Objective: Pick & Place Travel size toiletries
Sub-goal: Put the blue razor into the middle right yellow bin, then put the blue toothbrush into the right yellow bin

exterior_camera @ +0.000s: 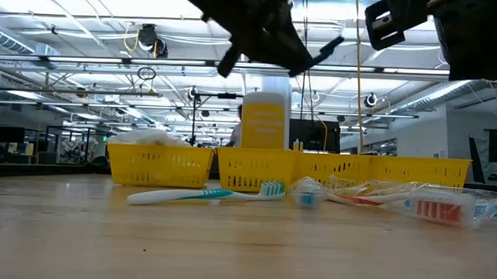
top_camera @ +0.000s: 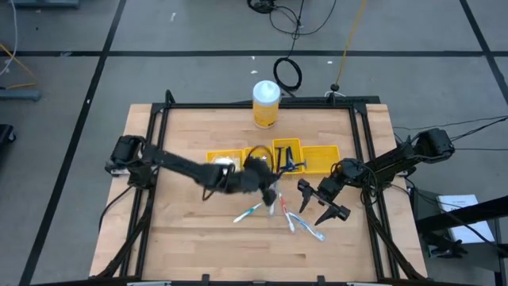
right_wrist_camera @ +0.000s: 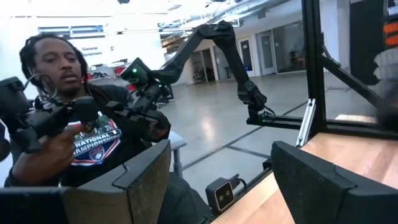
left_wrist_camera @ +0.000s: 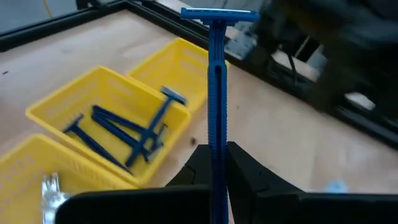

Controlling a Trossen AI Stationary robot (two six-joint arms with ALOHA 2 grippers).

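Beside the yellow bin (left_wrist_camera: pixel 118 112) of blue razors (left_wrist_camera: pixel 134 134), the left gripper (left_wrist_camera: pixel 217 163) clamps one razor (left_wrist_camera: pixel 217 81) upright. Right gripper (top_camera: pixel 324 202) – jaws apart, empty – hangs near the toothbrushes (top_camera: pixel 274 211)

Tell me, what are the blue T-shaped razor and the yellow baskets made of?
The blue T-shaped razor, pinched in the left gripper, looks like moulded plastic: one even blue, slightly glossy, with a slot down its handle. The yellow baskets also look plastic: thin walls with a fine grid of holes and a smooth, shiny rim.

Wooden table (top_camera: pixel 182 214) bears yellow bins (top_camera: pixel 317 159); canister (top_camera: pixel 266 103); toothbrushes (top_camera: pixel 248 211).
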